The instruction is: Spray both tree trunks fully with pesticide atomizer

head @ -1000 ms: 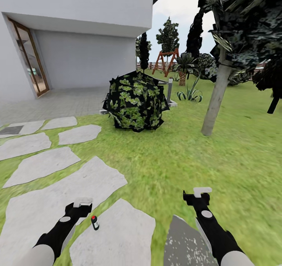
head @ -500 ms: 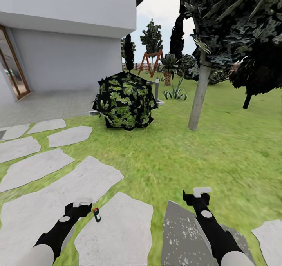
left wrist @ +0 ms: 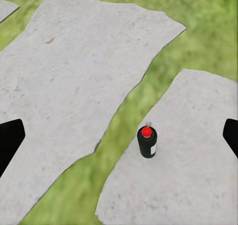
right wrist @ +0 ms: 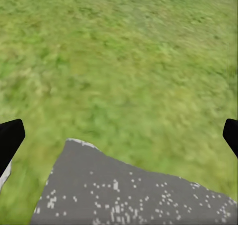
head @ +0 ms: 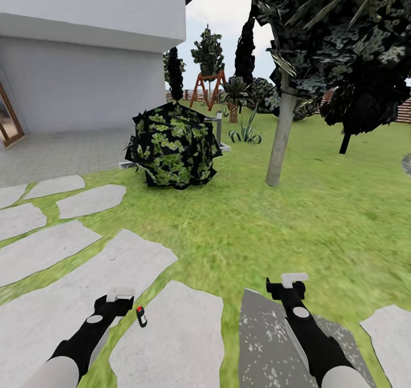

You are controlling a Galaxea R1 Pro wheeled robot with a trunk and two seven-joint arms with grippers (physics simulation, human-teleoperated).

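Observation:
The pesticide atomizer (head: 140, 317), a small black bottle with a red cap, stands upright at the edge of a grey stepping stone (head: 171, 342) beside a strip of grass. In the left wrist view the atomizer (left wrist: 147, 142) sits below and between my fingertips. My left gripper (head: 120, 296) (left wrist: 119, 138) is open, a short way to its left and apart from it. Over a dark speckled stone (right wrist: 134, 197), my right gripper (head: 292, 282) (right wrist: 119, 135) is open and empty. A tree with a pale straight trunk (head: 279, 139) rises from the lawn ahead on the right.
A round leafy bush (head: 174, 145) stands ahead left of the trunk. Pale stepping stones (head: 68, 274) cover the left ground. The white house (head: 85, 51) is at far left. Dark conifers (head: 357, 91), a swing frame (head: 206, 88) and a fence lie farther back.
The camera has swung to the right, so the house, bush and tree sit further left in the picture. Both arms hold the same pose, and the atomizer stays by my left gripper.

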